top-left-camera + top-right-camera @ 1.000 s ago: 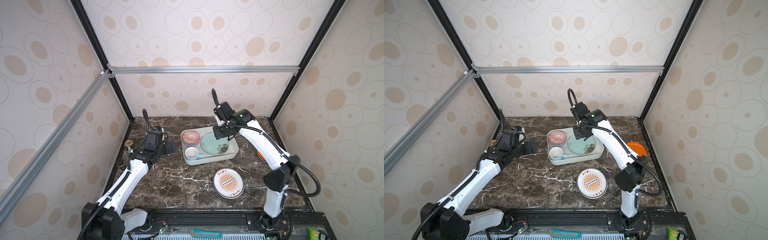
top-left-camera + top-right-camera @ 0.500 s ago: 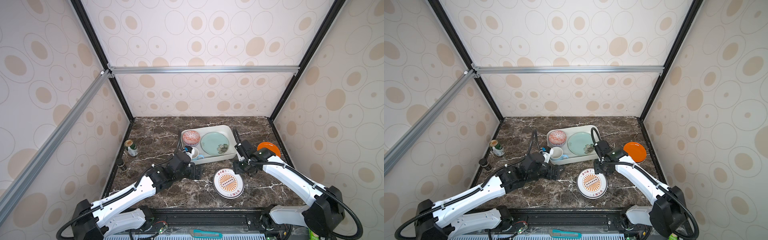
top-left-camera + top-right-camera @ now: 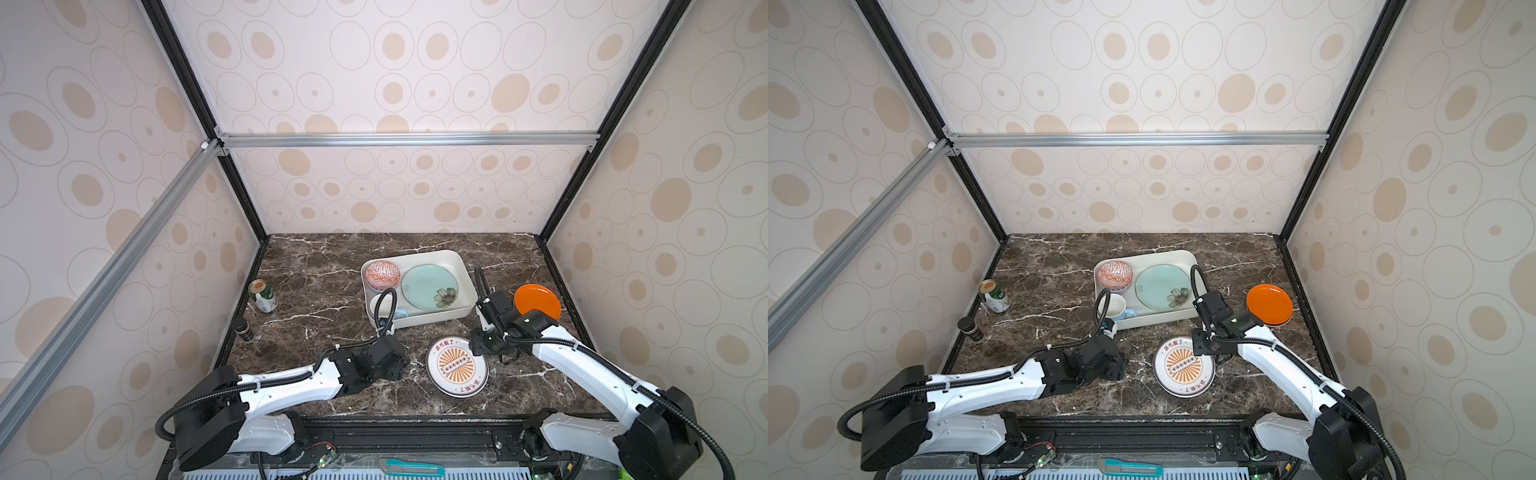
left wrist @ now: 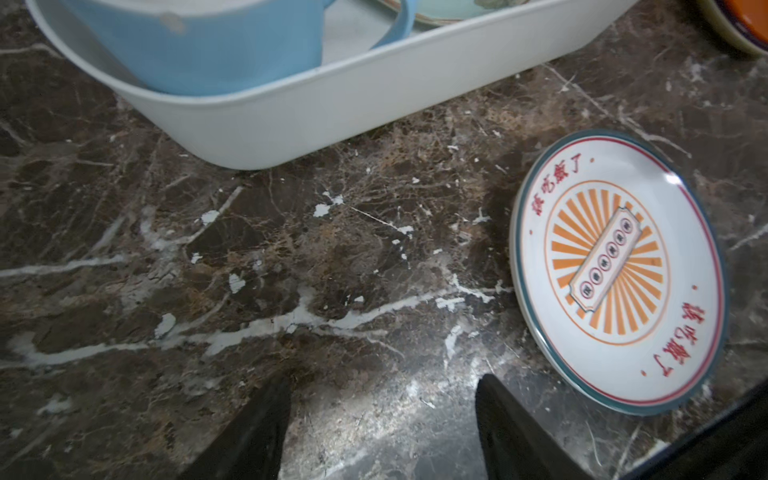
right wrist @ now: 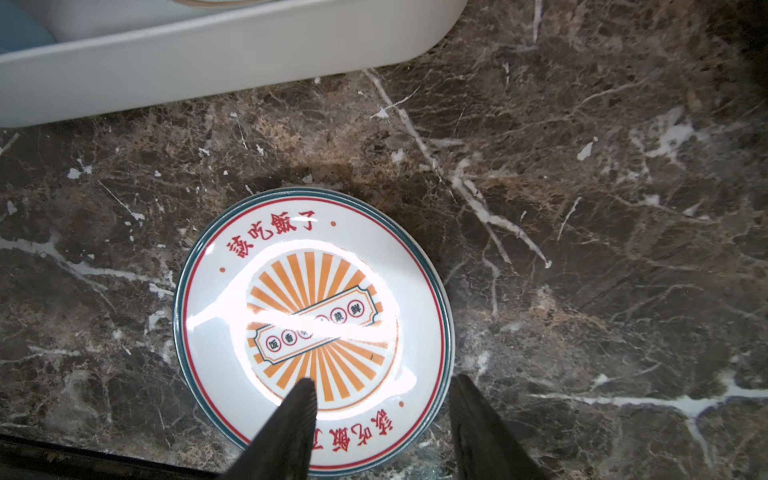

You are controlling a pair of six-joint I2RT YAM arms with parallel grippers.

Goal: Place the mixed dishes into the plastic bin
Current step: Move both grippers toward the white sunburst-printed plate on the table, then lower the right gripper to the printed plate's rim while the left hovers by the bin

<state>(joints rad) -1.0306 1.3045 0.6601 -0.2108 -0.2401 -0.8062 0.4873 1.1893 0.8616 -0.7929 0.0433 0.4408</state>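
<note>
Plate [image 5: 313, 328] is hovered over at the rim by the right pincer [image 5: 382, 380], parted and empty; left pincer [image 4: 382, 378] is parted too. Deep pinch is probably needed before lifting.

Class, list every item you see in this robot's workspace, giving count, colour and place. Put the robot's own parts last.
table: one, dark brown marble, floor of the booth
bin: one, white, mid-table towards the back
bowl: one, red-white patterned, bin's back left corner
teal plate: one, floral, in bin right of bowl
mug: one, light blue, bin's front left corner
orange plate: one, on table right of bin
sunburst plate: one, white-orange, on table in front of bin
can: one, green, table's left edge
jar: one, dark, in front of can
knife: one, teal, on the frame below the table
left hand: one, black, open over bare table left of sunburst plate
right hand: one, black, open above sunburst plate's rim
</note>
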